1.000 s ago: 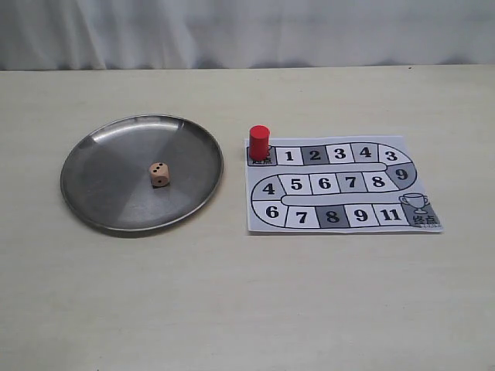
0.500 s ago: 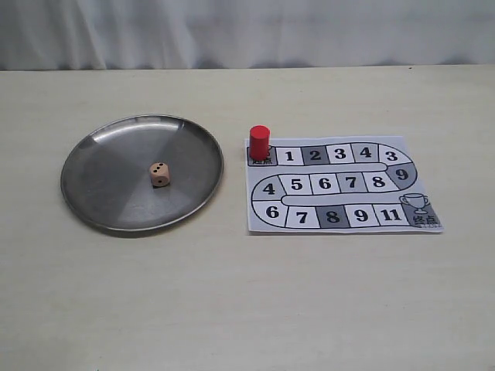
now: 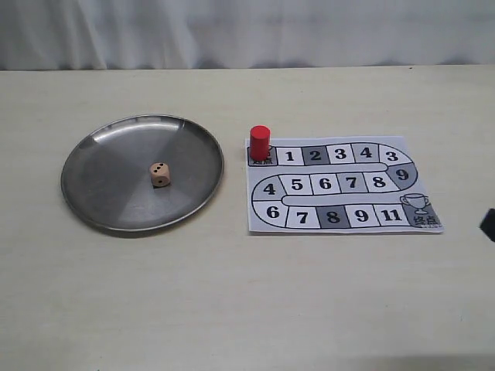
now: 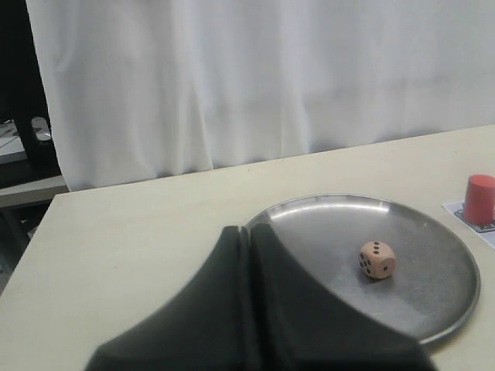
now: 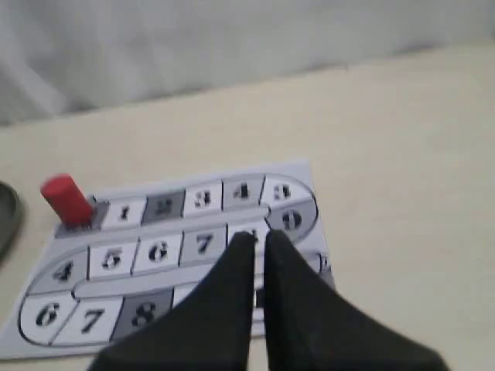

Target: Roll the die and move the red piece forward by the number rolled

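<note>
The die (image 3: 160,175) rests near the middle of a round metal plate (image 3: 93,154), with what looks like three pips on top. The red piece (image 3: 260,142) stands upright on the dark start square at the far-left corner of the paper game board (image 3: 340,185). My left gripper (image 4: 249,230) is shut and empty, held short of the plate, apart from the die (image 4: 377,259). My right gripper (image 5: 257,236) is shut with only a thin slit, hovering to the right of the board, far from the red piece (image 5: 66,200). Only its tip (image 3: 489,222) shows in the exterior view.
The board's track runs 1 to 4 along the top row, then winds back to a trophy square (image 3: 418,204). The plate rim (image 4: 464,255) lies close to the red piece (image 4: 479,199). A white curtain hangs behind the table's far edge.
A dark tip of my right gripper has come into the exterior view at the right edge. The die and the red piece have not moved.
</note>
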`<state>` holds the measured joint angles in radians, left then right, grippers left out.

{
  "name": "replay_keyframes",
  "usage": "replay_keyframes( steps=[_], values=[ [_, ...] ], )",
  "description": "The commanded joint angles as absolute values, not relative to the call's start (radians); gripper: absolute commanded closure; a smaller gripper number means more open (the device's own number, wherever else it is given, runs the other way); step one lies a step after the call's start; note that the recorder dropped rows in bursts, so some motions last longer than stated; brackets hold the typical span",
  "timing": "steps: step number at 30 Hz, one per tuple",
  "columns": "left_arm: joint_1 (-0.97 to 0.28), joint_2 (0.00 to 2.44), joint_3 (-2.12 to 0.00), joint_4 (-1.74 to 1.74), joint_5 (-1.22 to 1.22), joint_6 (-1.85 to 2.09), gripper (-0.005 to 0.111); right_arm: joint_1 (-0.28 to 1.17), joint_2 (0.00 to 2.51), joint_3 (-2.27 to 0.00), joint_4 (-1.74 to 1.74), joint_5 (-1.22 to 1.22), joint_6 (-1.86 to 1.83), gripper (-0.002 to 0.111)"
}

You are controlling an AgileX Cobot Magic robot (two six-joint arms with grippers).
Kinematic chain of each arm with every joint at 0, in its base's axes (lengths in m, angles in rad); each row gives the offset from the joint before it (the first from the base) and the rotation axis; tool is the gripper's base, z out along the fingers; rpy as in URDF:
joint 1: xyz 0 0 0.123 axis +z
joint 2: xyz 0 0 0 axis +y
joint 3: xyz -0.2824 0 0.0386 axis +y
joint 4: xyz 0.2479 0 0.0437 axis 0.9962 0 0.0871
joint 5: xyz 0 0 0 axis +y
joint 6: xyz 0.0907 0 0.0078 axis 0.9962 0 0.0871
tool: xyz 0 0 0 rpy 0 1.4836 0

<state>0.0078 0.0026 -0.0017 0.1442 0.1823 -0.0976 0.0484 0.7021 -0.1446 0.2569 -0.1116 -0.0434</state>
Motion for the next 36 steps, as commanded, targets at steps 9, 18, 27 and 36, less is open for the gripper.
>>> replay_keyframes(
  steps=[9, 18, 27, 36],
  values=[
    [-0.001, 0.000, 0.000, 0.144, 0.173, -0.099, 0.107, 0.426, 1.544, -0.631, 0.253, -0.028, -0.009, 0.077],
    [-0.001, 0.000, 0.000, 0.144, 0.173, -0.099, 0.107, 0.672, 2.081, -1.416, 0.245, 0.242, -0.173, 0.043],
    [-0.001, 0.000, 0.000, 0.144, 0.173, -0.099, 0.107, 0.677, 2.390, -1.791, 0.257, 0.415, -0.249, 0.043],
    [-0.001, 0.000, 0.000, 0.144, 0.173, -0.099, 0.107, 0.669, 2.375, -1.814, 0.217, 0.488, -0.284, 0.100]
  ],
)
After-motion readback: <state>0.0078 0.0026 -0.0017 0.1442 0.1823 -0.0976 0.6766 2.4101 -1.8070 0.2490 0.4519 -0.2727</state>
